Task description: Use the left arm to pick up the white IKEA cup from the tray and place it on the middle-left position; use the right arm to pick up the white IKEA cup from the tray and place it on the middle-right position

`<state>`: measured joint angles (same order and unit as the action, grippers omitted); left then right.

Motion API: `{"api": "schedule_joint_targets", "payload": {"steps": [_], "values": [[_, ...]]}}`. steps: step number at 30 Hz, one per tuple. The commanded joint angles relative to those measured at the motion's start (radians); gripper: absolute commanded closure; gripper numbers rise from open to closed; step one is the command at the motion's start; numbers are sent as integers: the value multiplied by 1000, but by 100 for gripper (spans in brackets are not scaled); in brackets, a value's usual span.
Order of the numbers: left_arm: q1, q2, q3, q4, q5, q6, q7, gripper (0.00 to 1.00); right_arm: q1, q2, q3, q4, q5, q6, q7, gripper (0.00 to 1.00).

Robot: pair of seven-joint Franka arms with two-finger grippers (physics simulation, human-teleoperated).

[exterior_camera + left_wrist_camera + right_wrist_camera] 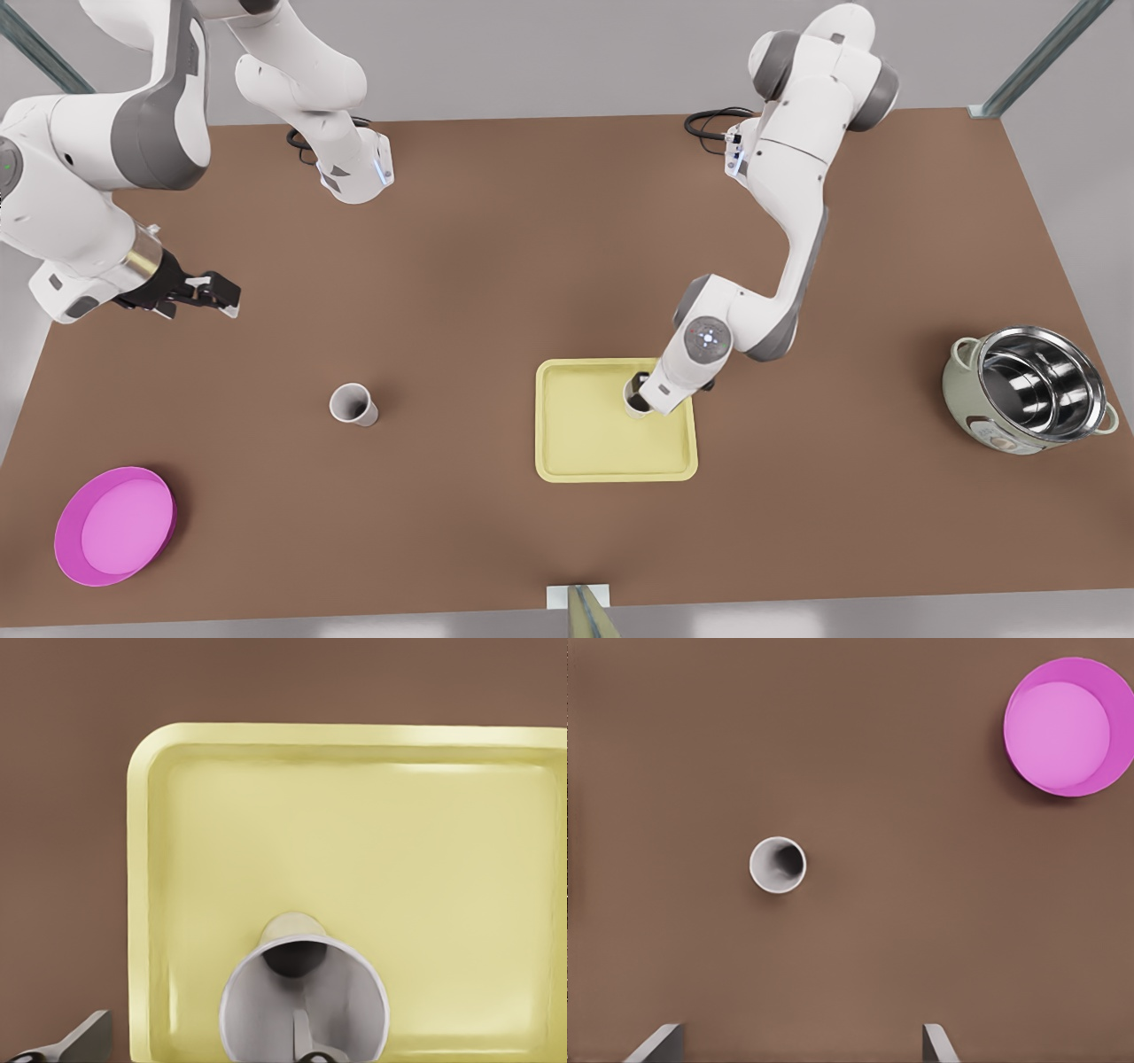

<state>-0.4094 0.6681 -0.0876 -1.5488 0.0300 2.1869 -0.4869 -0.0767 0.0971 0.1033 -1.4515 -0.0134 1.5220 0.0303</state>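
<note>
A white cup [633, 392] stands upright on the pale yellow tray [585, 447], near its far right corner in the front view. My left gripper [647, 400] is down at this cup. In the left wrist view it [199, 1041] is open, one finger inside the cup [266, 992] and the other outside over the bare table. A second white cup [353, 404] stands upright on the bare table at the front view's left. My right gripper [213, 292] hangs open high above the table, apart from that cup [778, 865], with nothing between the fingers of the gripper [802, 1041].
A round magenta dish [115, 525] [1068, 725] lies near the front-left corner in the front view. A pale green cooker with a steel bowl [1028, 390] stands at the right edge. Brown tabletop stretches between the tray and the cooker.
</note>
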Motion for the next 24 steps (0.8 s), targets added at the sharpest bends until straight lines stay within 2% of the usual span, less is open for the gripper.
{"api": "schedule_joint_targets", "payload": {"steps": [1, 6, 8, 13, 16, 19, 21, 24], "values": [[0, 14, 0, 1, 14, 60, -36, 0, 3, 0, -5, 0, 9, -6, -16, 0], [-6, 37, 0, 1, 13, 103, -48, 0, 5, 10, -4, -1, 7, -6, -15, 0], [-8, 51, 0, 3, 13, 126, -55, 15, 5, 10, -5, -1, 7, -8, -15, 0], [-8, 53, -1, 9, 4, 128, -76, 66, -8, 16, -7, -1, 9, -9, -18, 0], [-5, 51, 0, 18, -1, 126, -88, 91, -9, 16, -7, -1, 9, -9, -16, 0], [0, 41, 0, 26, 2, 116, -87, 89, -9, 16, -7, -1, 9, -14, -16, 0], [26, 19, 6, 53, 10, 39, -76, 88, -9, 16, -7, -1, 10, -14, -16, 0], [187, -42, 5, 64, -1, -90, 212, 88, -6, 15, -4, 0, 9, -16, -15, 0]]}}
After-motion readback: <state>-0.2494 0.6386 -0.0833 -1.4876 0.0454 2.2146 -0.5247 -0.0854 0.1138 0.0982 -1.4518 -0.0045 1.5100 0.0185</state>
